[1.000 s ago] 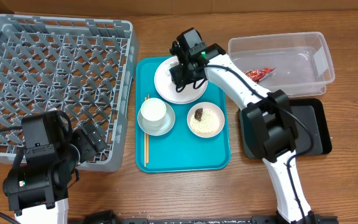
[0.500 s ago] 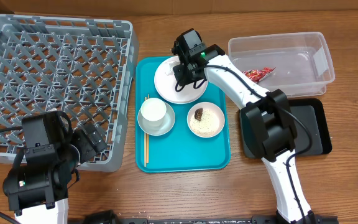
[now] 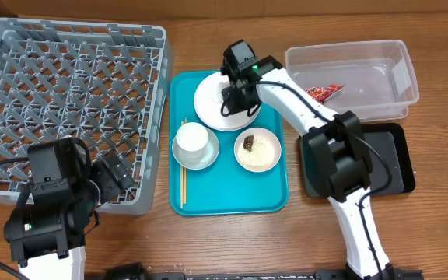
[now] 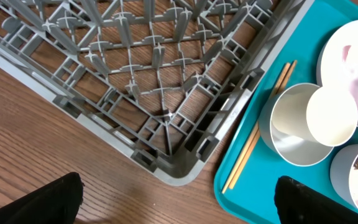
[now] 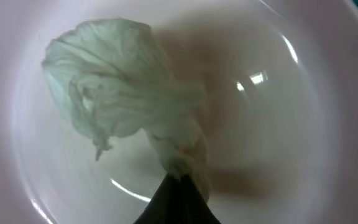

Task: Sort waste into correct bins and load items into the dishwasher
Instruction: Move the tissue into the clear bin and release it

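Right wrist view: right tool (image 5: pixel 178 186) pinched tight on the tissue (image 5: pixel 120 99), lying lengthwise up-left across the plate (image 5: pixel 278 124).

No legible txt or labels

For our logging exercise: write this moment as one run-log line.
right fingers: shut on tissue, on plate | left fingers: open, near rack | wrapper: in clear tub
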